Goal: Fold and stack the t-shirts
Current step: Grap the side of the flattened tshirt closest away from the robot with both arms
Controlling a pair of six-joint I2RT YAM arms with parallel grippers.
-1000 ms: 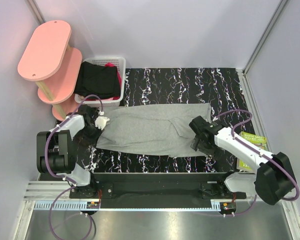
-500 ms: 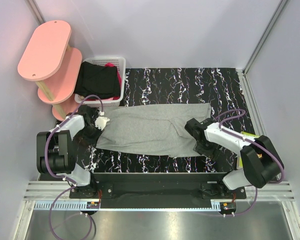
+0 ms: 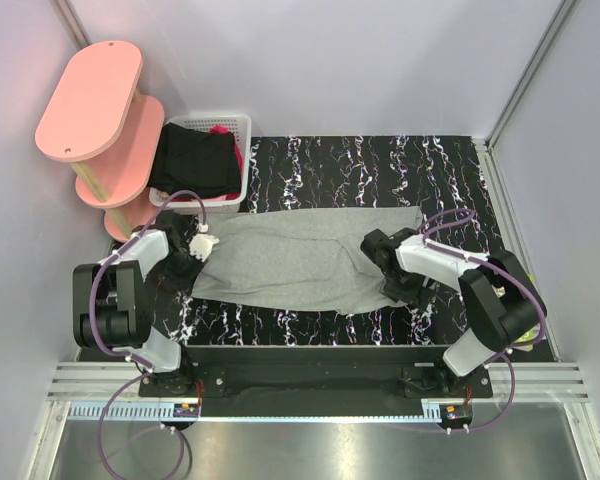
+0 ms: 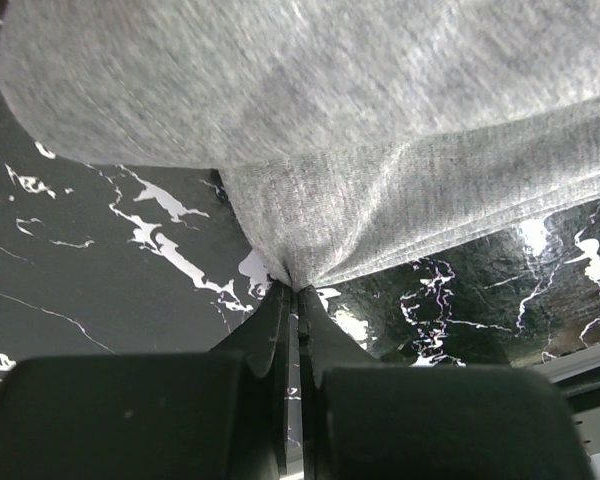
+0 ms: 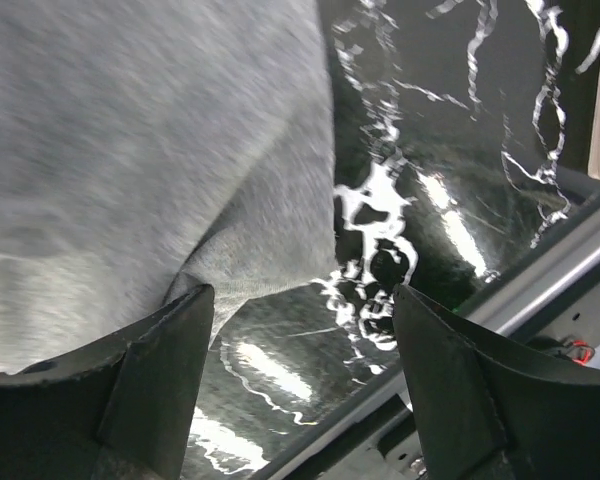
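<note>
L gripper [image 4: 297, 290] pinches grey shirt [image 4: 330, 120] edge.

One grey shirt [image 3: 290, 265] lay mid-scene; far left sat one white basket [image 3: 236, 121] holding one black garment [image 3: 193, 160] and one magenta scrap [image 3: 220, 130], beside one pink shelf [image 3: 90, 95].

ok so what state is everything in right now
grey t-shirt, laid out flat on the table
left fingers, shut on the shirt's left edge
right fingers, open over its right end
black garment, heaped in the basket
magenta cloth, tucked behind it
basket, upright, full
</note>
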